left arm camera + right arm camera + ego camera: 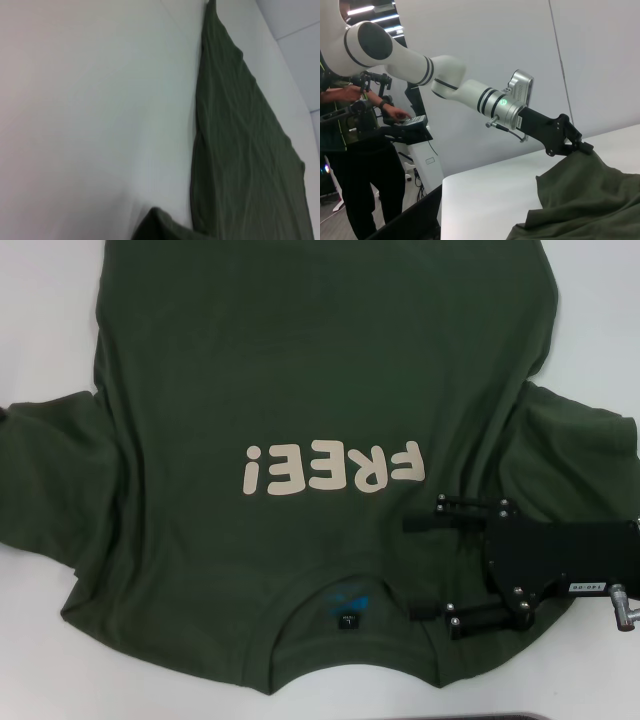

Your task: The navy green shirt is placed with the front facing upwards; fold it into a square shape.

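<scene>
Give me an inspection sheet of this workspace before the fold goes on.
Surface: white table, flat.
Job's things: navy green shirt spread front up, collar nearest the robot, both sleeves rumpled, not yet folded.
Clutter: nothing seen.
Grippers: right gripper open, over the shirt beside the collar; left gripper at a raised peak of shirt cloth, outside the head view.
Cables: thin cable at the left wrist.
Surroundings: person standing at a stand beyond the table; white wall.
</scene>
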`<act>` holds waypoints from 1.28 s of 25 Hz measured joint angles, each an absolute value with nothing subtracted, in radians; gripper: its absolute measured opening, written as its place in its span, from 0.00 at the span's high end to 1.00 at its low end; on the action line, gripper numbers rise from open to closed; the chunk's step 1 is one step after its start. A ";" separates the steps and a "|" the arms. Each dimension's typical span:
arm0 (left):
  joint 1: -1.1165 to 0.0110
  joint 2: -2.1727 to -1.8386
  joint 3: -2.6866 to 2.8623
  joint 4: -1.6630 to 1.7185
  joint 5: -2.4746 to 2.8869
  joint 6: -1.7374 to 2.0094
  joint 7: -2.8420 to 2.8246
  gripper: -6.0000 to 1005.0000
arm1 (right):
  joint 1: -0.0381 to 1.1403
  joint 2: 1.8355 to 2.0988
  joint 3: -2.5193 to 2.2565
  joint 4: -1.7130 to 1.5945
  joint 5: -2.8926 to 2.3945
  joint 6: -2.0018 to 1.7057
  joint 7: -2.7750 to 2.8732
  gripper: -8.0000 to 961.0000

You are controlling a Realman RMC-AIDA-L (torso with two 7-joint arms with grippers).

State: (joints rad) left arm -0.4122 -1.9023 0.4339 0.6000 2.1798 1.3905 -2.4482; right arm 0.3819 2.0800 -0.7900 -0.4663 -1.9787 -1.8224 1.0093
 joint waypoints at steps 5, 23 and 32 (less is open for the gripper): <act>-0.409 -1.902 0.380 0.603 2.180 1.390 -2.447 0.95 | 0.382 2.080 -0.790 -0.466 -1.979 -1.822 1.009 0.04; -0.409 -1.905 0.391 0.612 2.191 1.418 -2.437 0.94 | 0.385 2.078 -0.784 -0.466 -1.979 -1.822 1.009 0.04; -0.384 -1.902 0.393 0.637 2.225 1.474 -2.423 0.86 | 0.384 2.078 -0.778 -0.466 -1.979 -1.822 1.009 0.04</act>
State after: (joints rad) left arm -0.3837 -1.9019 0.3932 0.6370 2.2248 1.4740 -2.4232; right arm 0.3840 2.0784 -0.7777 -0.4664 -1.9789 -1.8223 1.0093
